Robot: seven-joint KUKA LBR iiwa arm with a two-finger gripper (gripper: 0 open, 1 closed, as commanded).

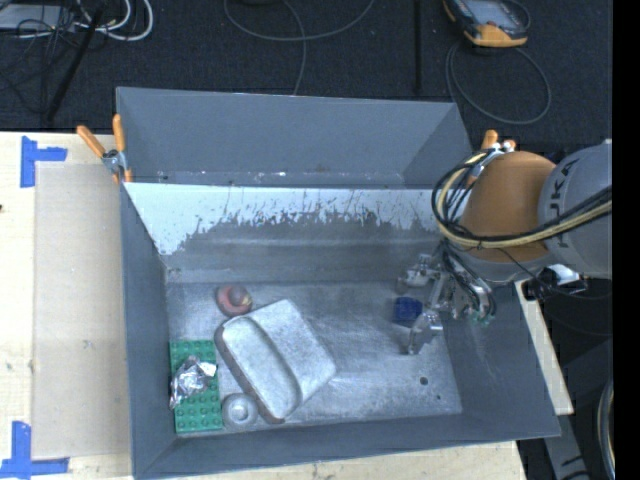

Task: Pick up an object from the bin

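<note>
My gripper (414,309) hangs low over the right part of the bin floor and is open. One fingertip (414,272) points toward the back and the other fingertip (415,345) toward the front. A small blue block (404,310) lies in the gap between them, with space on both sides. Whether the block rests on the floor or is lifted off it I cannot tell.
At the front left lie a grey-white oblong case (275,356), a green studded plate (196,404) with a crumpled foil wad (193,378) on it, a small pale round thing (238,408) and a pinkish ball (234,298). The arm's orange cover and cables hang over the right rim.
</note>
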